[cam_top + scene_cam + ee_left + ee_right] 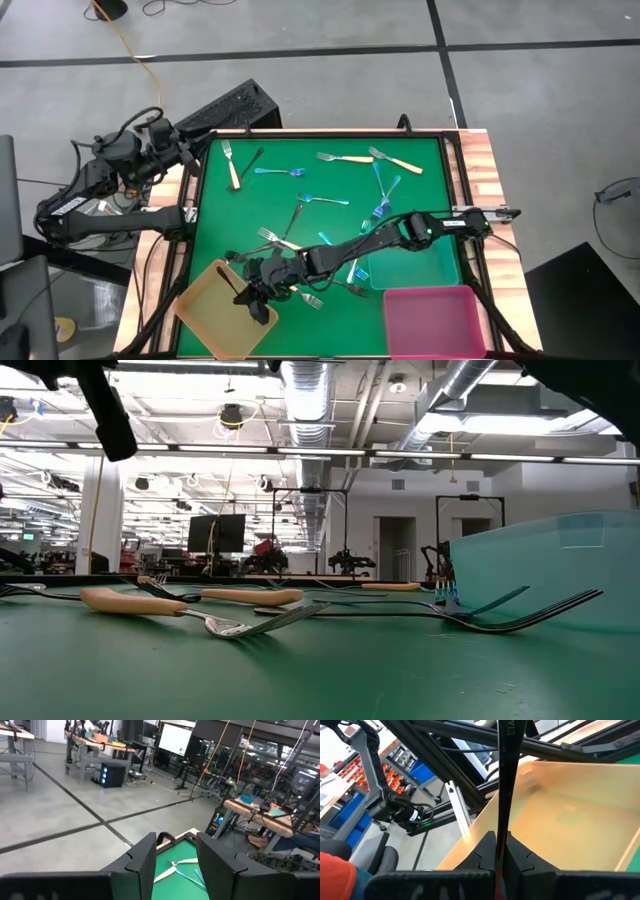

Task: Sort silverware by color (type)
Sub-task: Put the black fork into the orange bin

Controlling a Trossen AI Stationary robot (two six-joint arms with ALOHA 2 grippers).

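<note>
Right end effector (501, 851) pinches a dark fork (507, 780) by one end over the yellow tray (205, 300), so a skewed drop could bounce it out; left one (172, 865) sits half open.

— Grey concrete floor (330, 90) all round, crossed by dark tape lines (300, 52); an orange cable (125, 40) trailing near the far left corner of the table.

— And overhead?

— Open ceiling with silver ducts (310, 400), pipes and long strip lights (180, 450). White column (95, 520) on the left, pale back wall with a doorway (392, 548).

— Furniture?

— Workbenches (100, 742), a large white screen (175, 739), possibly a wooden desk (257, 812) on the right, hard to make out.
</note>
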